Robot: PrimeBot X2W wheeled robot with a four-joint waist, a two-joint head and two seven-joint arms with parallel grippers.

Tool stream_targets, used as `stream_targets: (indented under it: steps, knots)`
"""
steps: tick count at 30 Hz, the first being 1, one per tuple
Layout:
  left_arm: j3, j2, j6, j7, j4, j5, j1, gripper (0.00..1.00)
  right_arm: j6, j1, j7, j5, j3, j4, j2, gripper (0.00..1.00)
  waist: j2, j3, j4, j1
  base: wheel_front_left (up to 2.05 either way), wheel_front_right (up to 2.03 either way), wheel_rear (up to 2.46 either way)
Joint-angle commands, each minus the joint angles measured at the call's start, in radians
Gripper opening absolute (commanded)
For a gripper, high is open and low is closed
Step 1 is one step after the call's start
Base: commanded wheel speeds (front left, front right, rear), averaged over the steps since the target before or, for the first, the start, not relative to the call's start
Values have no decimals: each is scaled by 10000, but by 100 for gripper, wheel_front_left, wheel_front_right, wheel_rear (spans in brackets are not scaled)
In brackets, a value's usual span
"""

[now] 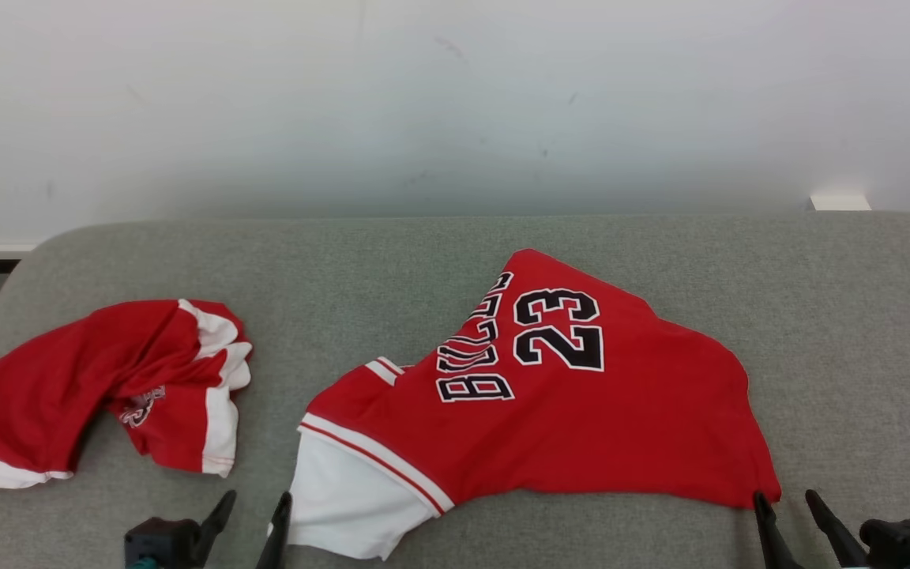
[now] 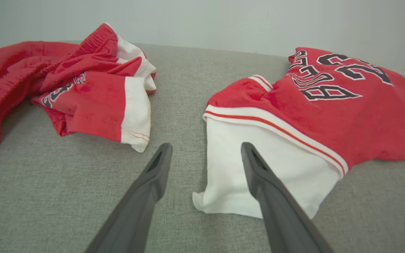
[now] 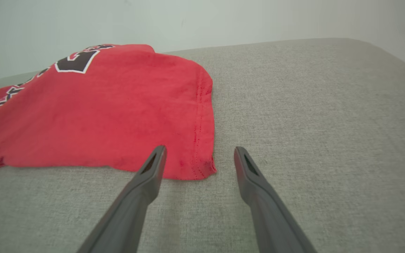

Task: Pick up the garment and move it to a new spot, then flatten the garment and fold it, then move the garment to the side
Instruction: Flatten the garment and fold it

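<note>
- Garment: red knit jersey with black "23" lettering [image 1: 581, 411] lies rumpled from the middle of the grey cloth-covered table [image 1: 455, 253] toward its near edge. Its white sleeve [image 2: 230, 168] points at the near edge.
- Left claw [image 1: 256, 506] released, fingers spread, tips low at the near edge. One finger overlaps the white sleeve in the left wrist view; contact cannot be told.
- Right claw [image 3: 199, 151] released, straddling the line to the stitched red hem corner [image 3: 202, 168], just short of it.
- Judged step: first pick-up, nothing gripped yet.
- Advice: push each lower finger flat along the cloth and under the edge, and clench only once the fabric sits between the fingers.
- Advice: lift both sides together so the jersey hangs even.
- Risk: pinching the table cover along with the hem.
- Crumpled red-and-white shorts [image 1: 68, 379] at the left edge, well apart; leave them.
</note>
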Motion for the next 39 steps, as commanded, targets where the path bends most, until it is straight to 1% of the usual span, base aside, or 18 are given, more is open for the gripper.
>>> stream_targets:
  steps: [1,4,9,12,19,20,21,22,23,24,25,29,32,33,37,38,39]
  knots:
    - [-33,205,-10,280,-24,-143,164,100,-23,-283,61,228,245,366,-82,100,-1,32,57,-1,0,0,0]
    - [-142,348,-38,710,29,-367,217,100,-23,-740,39,542,593,1010,-171,100,-1,73,120,-1,0,0,0]
    - [-628,527,-71,1190,163,-765,159,100,-23,-1328,-44,960,1067,1947,-206,100,-1,270,180,-1,0,0,0]
    - [-885,644,-75,1221,407,-1040,-109,100,-23,-1634,-139,1220,1398,2326,-233,100,-1,469,204,-1,0,0,0]
    - [-1743,899,-67,689,1576,-1657,-990,100,-23,-2206,-370,1665,2232,2939,-135,100,-1,704,91,-1,0,0,0]
    - [-1851,937,-67,600,1736,-1741,-1086,100,-23,-2283,-397,1746,2323,3026,-119,98,-1,719,77,-1,0,0,0]
    - [-1967,979,-66,517,1877,-1804,-1160,85,-23,-2348,-428,1810,2438,3132,-105,64,-1,720,65,-1,0,0,0]
    - [-2058,1007,-66,449,2007,-1928,-1224,65,-23,-2391,-439,1856,2551,3214,-109,38,-1,714,59,-1,0,0,0]
    - [-2169,1046,-68,349,2119,-2022,-1286,37,-23,-2442,-465,1901,2649,3305,-103,16,-1,708,59,-1,0,0,0]
    - [-2263,1067,-68,205,2190,-2163,-1355,7,-23,-2508,-510,1964,2740,3398,-98,0,-1,700,62,-1,0,0,0]
    - [-2373,1048,-69,125,2240,-2327,-1409,0,-23,-2565,-542,2016,2802,3439,-118,0,-1,688,68,-1,0,0,0]
    - [-2704,1223,-68,-267,2405,-2672,-1523,0,-23,-2692,-803,2116,2814,3437,-284,0,-1,584,136,-1,0,0,0]
    - [-2829,1336,-68,-511,2373,-2938,-1541,0,-23,-2707,-917,2089,2641,3120,-319,0,-1,495,176,-1,0,0,0]
    - [-2867,1362,-68,-589,2344,-2968,-1543,0,-23,-2702,-931,2060,2558,2947,-336,0,-1,452,191,-1,0,0,0]
    - [-2953,1479,-69,-907,1968,-3235,-1722,0,-23,-2497,-923,2099,1901,1596,-257,0,-1,352,211,-1,0,0,0]
    - [-2953,1479,-69,-907,1968,-3235,-1722,0,-23,-2497,-923,2099,1901,1596,-257,0,-1,352,211,-1,0,0,0]
    - [-3010,1645,-69,-972,1658,-3311,-1938,0,-23,-2451,-926,1998,1792,1014,-304,0,-1,320,219,-1,0,0,0]
